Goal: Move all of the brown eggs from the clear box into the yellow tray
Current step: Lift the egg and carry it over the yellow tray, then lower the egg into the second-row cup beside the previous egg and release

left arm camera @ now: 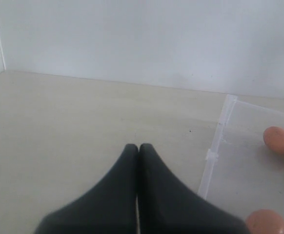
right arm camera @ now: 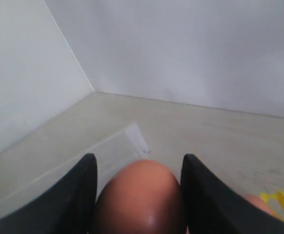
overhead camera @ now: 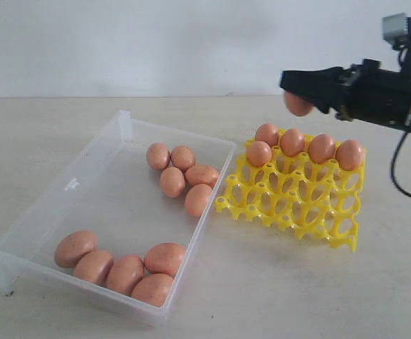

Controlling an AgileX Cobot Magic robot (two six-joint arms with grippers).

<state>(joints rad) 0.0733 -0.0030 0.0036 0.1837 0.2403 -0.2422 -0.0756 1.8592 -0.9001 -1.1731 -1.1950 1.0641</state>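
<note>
Above the yellow tray [overhead camera: 297, 201], the right end effector [right arm camera: 139, 163] clasps a brown egg [overhead camera: 296, 106]; left end effector [left arm camera: 138, 146] closed, empty.

Right claw [overhead camera: 295, 86] raised, held level, jaws clamped on brown egg [overhead camera: 297, 106]. Left claw [left arm camera: 138, 147] fully closed, empty.

The brown eggs [overhead camera: 172, 181] range from reddish-brown to tan, with no clear markings. The clear box [overhead camera: 114, 205] is colourless see-through plastic with whitish edges. The egg tray [overhead camera: 297, 205] is bright yellow, an openwork grid. The right hand [right arm camera: 139, 161] and the left hand [left arm camera: 138, 147] are both matte black. The tabletop [overhead camera: 262, 289] is pale beige with faint grain, and the wall [overhead camera: 191, 42] is greyish white.
</note>
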